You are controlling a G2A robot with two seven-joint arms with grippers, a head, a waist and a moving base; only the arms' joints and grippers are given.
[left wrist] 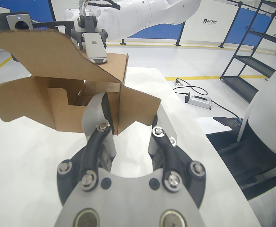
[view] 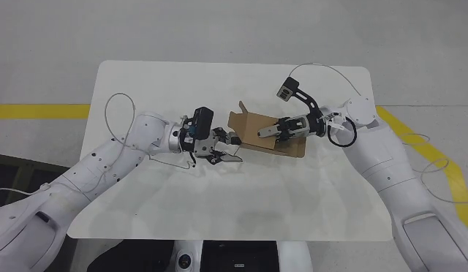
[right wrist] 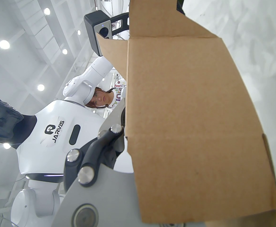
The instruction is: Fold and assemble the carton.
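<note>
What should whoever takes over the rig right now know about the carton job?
Left gripper: open, fingers either side of a side flap's edge, not clamped.
Right gripper: shut on the carton by its top panel, steadying it on the table.
Done: carton opened into a box shape, lying on its side.
To do: flaps at the end facing the left gripper stand open; fold and tuck them in.

brown carton (right wrist: 187,119) gripped at its edge by the end effector (right wrist: 125,118), white table (right wrist: 247,24) behind.
</note>
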